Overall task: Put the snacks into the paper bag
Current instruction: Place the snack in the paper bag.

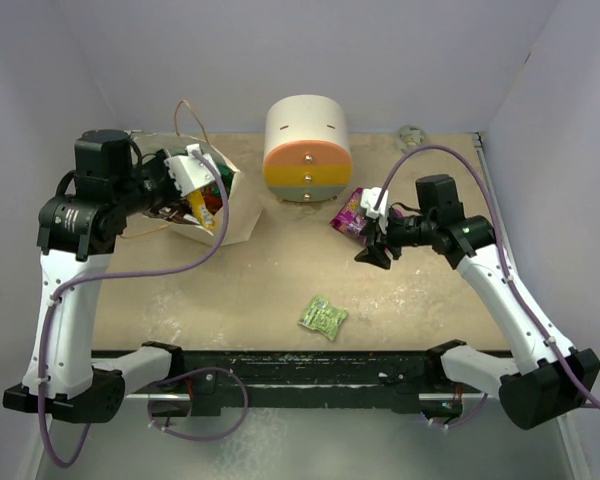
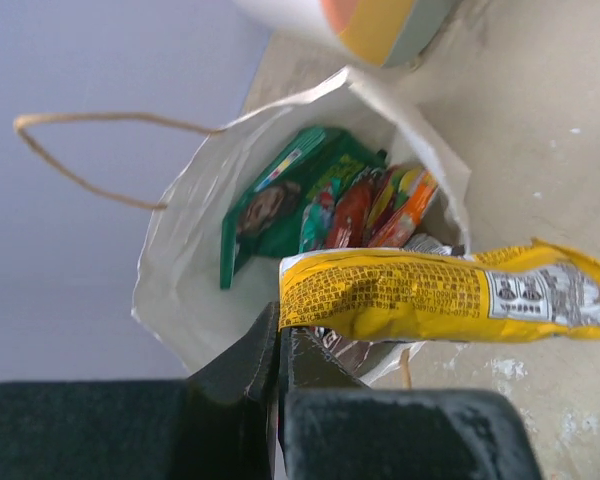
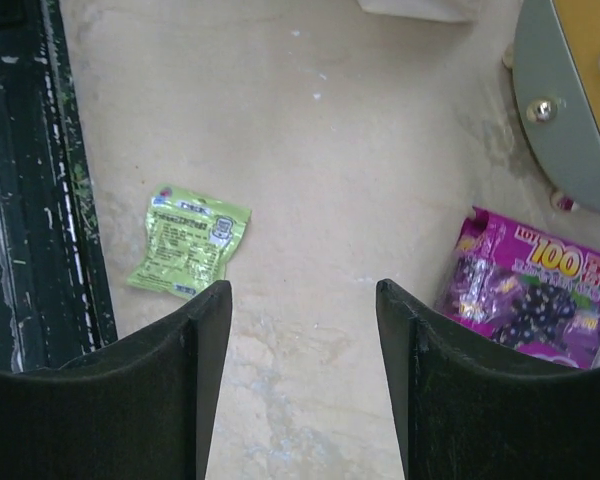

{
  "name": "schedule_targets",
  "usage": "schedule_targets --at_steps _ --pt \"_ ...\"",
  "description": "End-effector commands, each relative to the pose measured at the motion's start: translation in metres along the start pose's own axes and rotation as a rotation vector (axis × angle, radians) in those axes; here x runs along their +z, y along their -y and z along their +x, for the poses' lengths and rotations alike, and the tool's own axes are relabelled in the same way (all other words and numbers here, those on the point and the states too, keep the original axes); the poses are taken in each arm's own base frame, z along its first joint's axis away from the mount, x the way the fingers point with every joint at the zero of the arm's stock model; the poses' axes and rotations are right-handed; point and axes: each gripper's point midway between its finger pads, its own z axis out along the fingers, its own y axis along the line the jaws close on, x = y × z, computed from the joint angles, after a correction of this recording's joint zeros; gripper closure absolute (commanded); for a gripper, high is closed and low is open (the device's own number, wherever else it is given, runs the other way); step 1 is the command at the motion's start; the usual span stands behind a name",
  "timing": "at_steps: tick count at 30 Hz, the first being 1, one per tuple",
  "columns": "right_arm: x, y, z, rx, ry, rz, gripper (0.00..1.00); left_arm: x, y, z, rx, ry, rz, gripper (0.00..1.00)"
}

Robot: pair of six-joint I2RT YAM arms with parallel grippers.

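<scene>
My left hand [image 2: 280,335] is clenching a yellow packet [image 2: 430,295] across the bag [image 2: 180,280] rim; releasing here is risking it sliding outside. My right hand [image 3: 300,320] is hanging released, empty

The paper bag [image 2: 180,270] is matt, the yellow packet [image 2: 410,295] glossy, the table [image 3: 380,150] rough.

A round white container [image 1: 307,148] stands at the upper middle of the top view, on a beige desk [image 1: 260,290] scuffed with pale marks. Its front shows orange, yellow and grey-green drawers. A black rail [image 1: 300,365] runs along the desk's lower edge. A small grey thing [image 1: 410,133] at the upper right is too small to make out.
</scene>
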Motion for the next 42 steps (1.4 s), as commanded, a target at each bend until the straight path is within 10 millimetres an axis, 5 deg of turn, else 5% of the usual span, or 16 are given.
schedule_targets --at_steps 1,17,24,35,42 --pt "-0.013 0.012 0.006 -0.015 0.022 0.111 0.38 -0.003 -0.045 0.018 -0.145 -0.124 -0.207 1.00" --pt "-0.035 0.019 0.049 0.097 0.064 0.246 0.37 0.059 -0.089 0.091 -0.381 -0.309 -0.335 1.00" --pt "-0.039 0.020 0.052 0.099 0.064 0.264 0.37 0.080 -0.082 0.126 -0.458 -0.345 -0.301 1.00" --pt "-0.042 0.019 0.053 0.107 0.079 0.274 0.36 0.109 -0.065 0.150 -0.621 -0.394 -0.295 1.00" --pt "-0.043 0.030 0.059 0.079 0.052 0.317 0.25 0.112 -0.054 0.158 -0.639 -0.419 -0.277 0.73"
